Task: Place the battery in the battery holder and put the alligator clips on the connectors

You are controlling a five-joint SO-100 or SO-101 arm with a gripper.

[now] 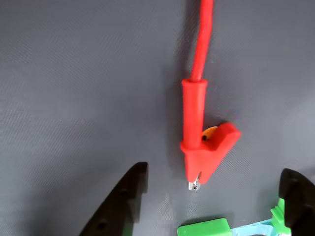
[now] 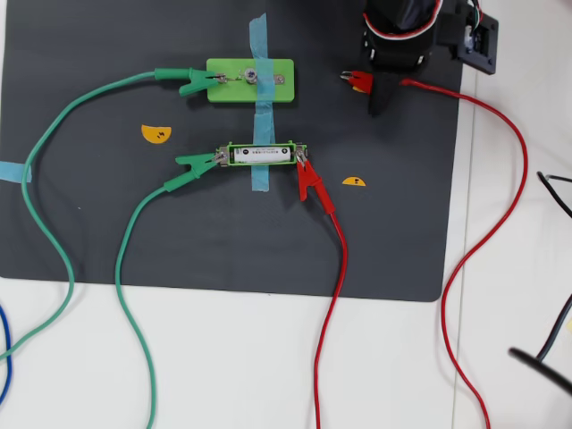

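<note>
The overhead view alone shows the dark mat (image 2: 223,241) on the white tabletop (image 2: 518,268), the battery (image 2: 263,155) seated in the battery holder (image 2: 232,146), three alligator clips attached. The wrist view shows the loose red clip (image 1: 202,147) lying between the spread, empty fingers (image 1: 125,194).

No text or number can be read in either view. The battery (image 2: 262,155) carries dark print too small to make out, and two yellow half-round stickers (image 2: 155,133) (image 2: 354,181) bear tiny unreadable dark marks.
</note>
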